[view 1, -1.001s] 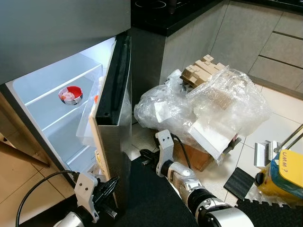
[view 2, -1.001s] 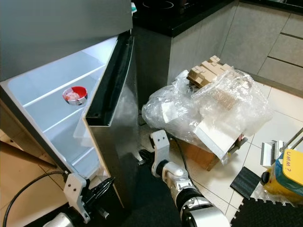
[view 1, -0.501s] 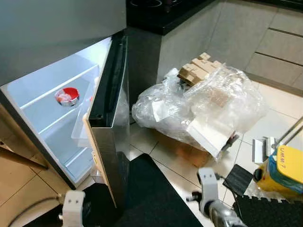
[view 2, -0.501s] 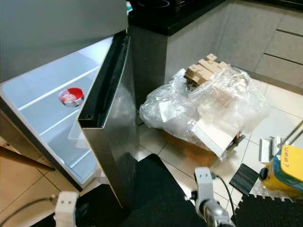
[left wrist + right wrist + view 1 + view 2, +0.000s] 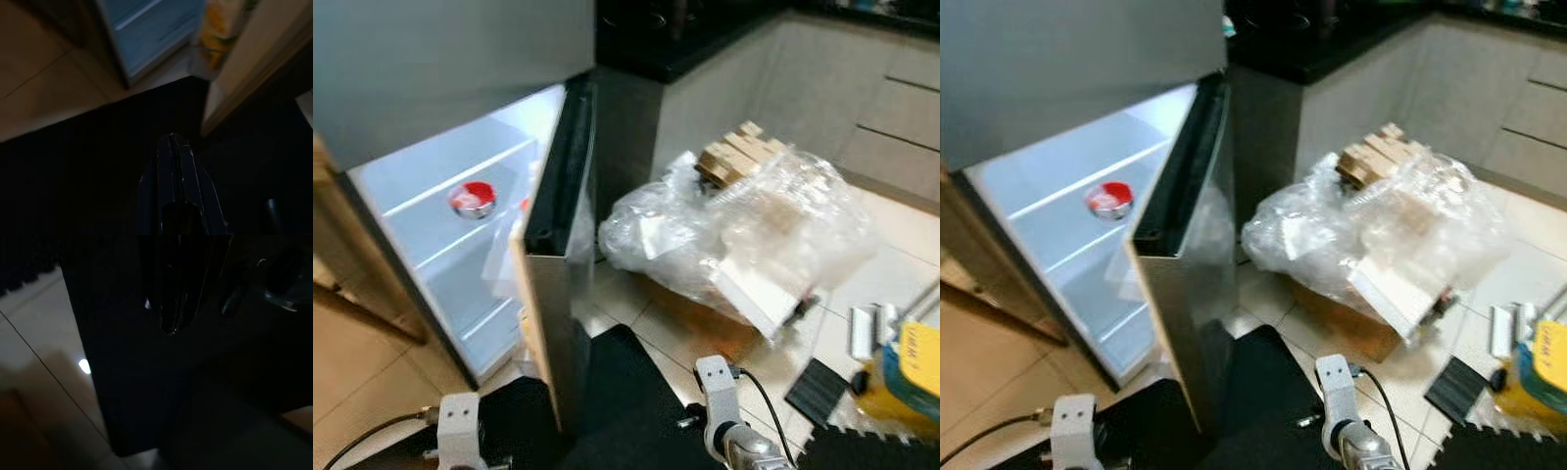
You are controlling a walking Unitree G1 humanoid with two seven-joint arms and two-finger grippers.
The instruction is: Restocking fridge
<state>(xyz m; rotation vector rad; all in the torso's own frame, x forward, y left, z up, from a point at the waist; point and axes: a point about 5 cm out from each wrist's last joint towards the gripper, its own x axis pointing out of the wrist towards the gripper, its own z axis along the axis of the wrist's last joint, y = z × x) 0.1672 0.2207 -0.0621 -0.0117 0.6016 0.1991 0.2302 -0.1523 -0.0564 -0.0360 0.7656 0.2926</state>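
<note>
The fridge (image 5: 450, 88) stands at the left with its lower compartment lit and its door (image 5: 553, 294) swung half open. An open bowl, red inside (image 5: 473, 199), sits on a shelf inside. In the left wrist view a yellow packet (image 5: 220, 29) sits in the door's bottom rack. Both arms hang low before me: the left wrist (image 5: 458, 446) is near the door's foot and the right wrist (image 5: 715, 387) is over the mat. My left gripper (image 5: 171, 139) is shut and empty above the black mat. In its dark view my right gripper (image 5: 168, 328) also looks shut, holding nothing.
A black floor mat (image 5: 617, 392) lies under me. A big heap of clear plastic wrap (image 5: 744, 225) with cardboard blocks on top sits right of the door. A yellow machine (image 5: 911, 372) and a black tile (image 5: 815, 392) are at the far right. Grey cabinets (image 5: 842, 88) line the back.
Both arms have dropped back from beside the door's lower edge to the bottom of the picture. The camera has shifted a little. The door and the bowl stay put.
</note>
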